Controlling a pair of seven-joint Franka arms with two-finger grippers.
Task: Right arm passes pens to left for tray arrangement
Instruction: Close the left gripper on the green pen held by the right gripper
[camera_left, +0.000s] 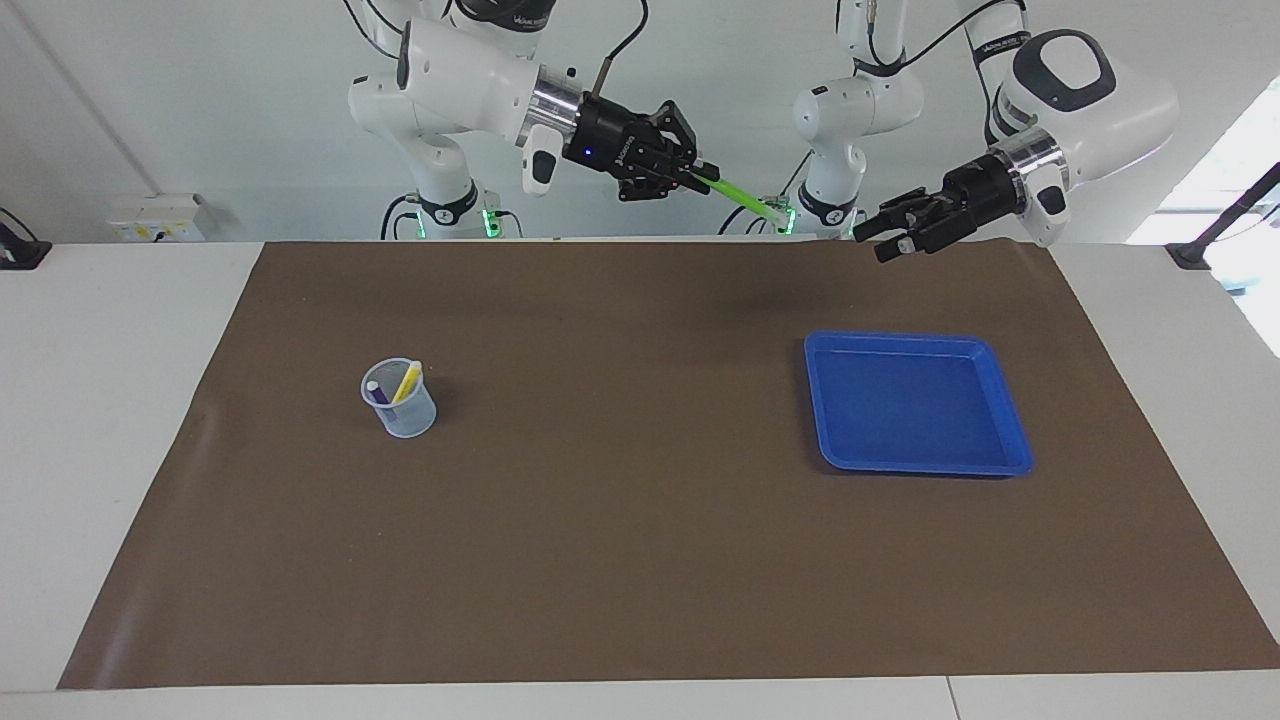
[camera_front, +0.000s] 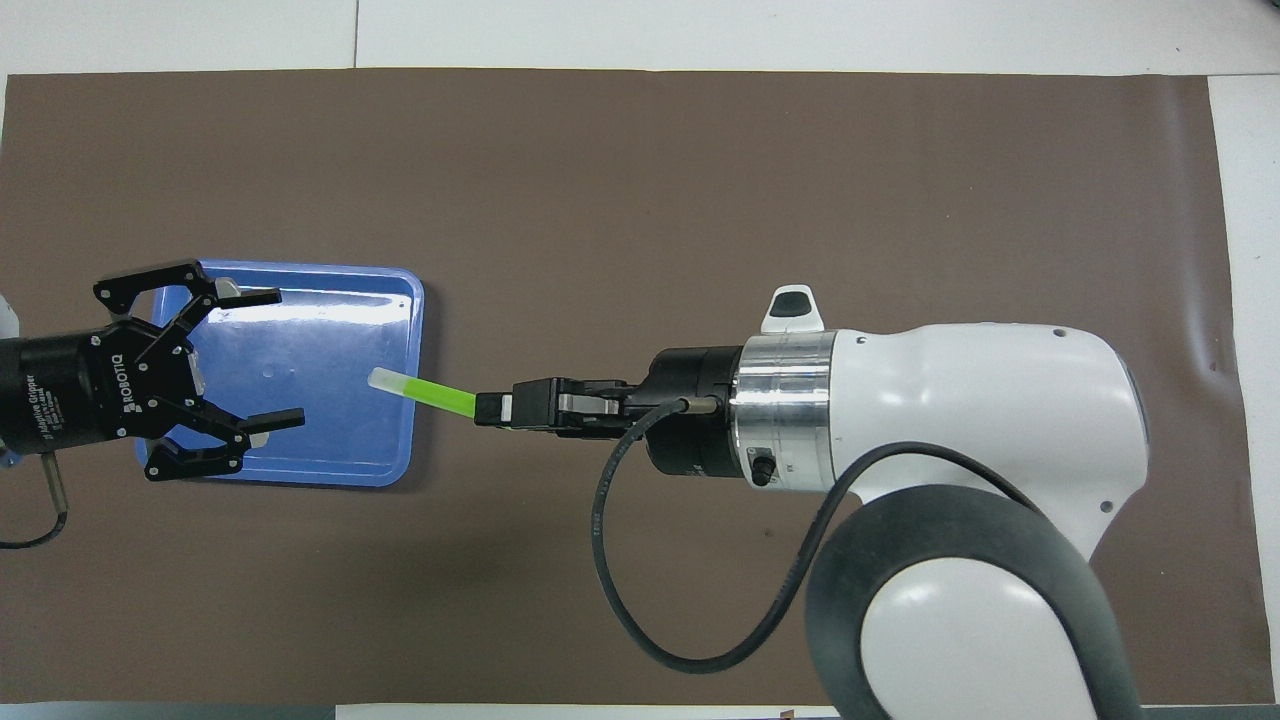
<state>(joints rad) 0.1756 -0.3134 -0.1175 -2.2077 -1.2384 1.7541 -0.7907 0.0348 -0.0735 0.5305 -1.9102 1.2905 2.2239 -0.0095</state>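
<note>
Toward the right arm's end of the worktop (camera_left: 120, 420), on the brown mat (camera_left: 640, 560), stands a small translucent cup (camera_left: 399, 398) with the yellow pen (camera_left: 406, 382) and the purple pen (camera_left: 377, 392) leaning inside it. Above the middle of the mat, the right gripper (camera_left: 700, 172) hangs in the air with its jaws clenched on the dark end of the green pen (camera_left: 741, 195), whose pale tip points toward the left arm. In the overhead view that pale tip lies just inside the rim of the blue tray (camera_front: 410, 400). The left gripper (camera_left: 885, 238) hovers over the tray's end of the mat, jaws released and spread wide, aimed at the pen but apart from it. The tray (camera_left: 1010, 420) itself lies flat on the mat toward the left arm's end, holding no pens.
</note>
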